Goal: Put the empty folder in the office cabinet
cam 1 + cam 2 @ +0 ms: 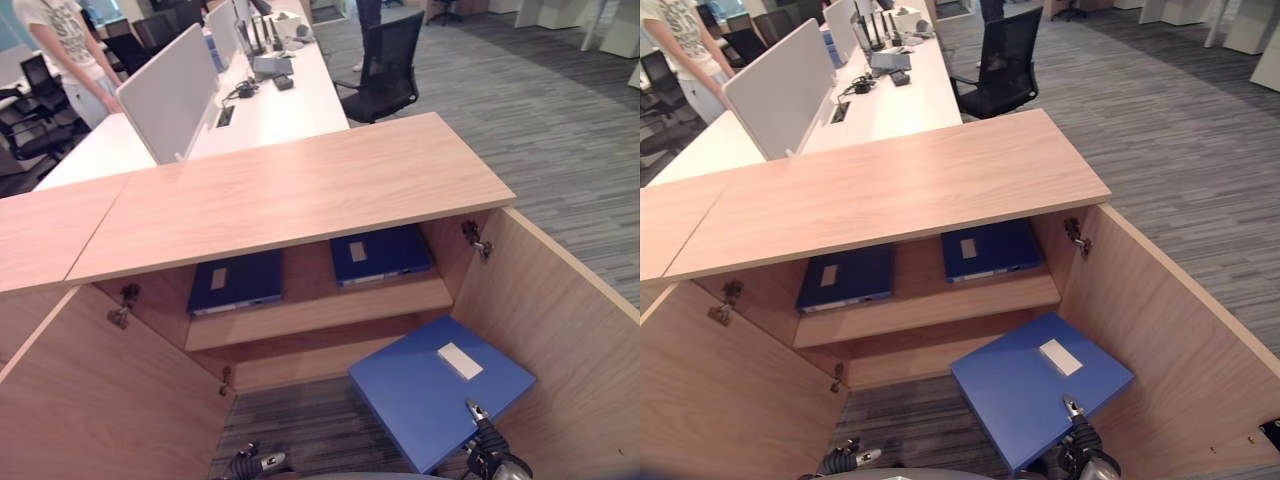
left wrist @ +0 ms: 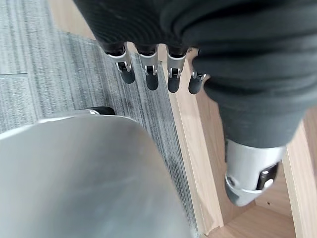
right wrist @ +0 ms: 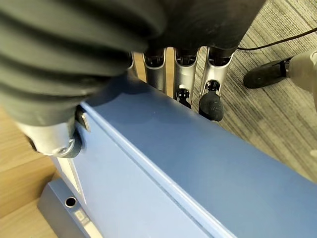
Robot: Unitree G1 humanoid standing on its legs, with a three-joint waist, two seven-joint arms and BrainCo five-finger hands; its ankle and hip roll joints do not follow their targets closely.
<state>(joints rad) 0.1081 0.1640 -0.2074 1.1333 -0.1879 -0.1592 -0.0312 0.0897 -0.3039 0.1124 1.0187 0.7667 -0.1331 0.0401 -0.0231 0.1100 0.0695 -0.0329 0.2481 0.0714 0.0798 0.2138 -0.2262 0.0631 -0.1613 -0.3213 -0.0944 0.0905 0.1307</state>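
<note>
Right hand (image 1: 487,450) grasps the blue folder (image 1: 430,385) before the open cabinet (image 1: 300,190); left hand (image 2: 148,74) hangs released above grey carpet (image 1: 560,120).

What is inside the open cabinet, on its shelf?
Two dark blue folders lie flat on the shelf of the cabinet. The cabinet top hides their back parts and the rear of the shelf. The right hand holds a lighter blue folder outside.
</note>
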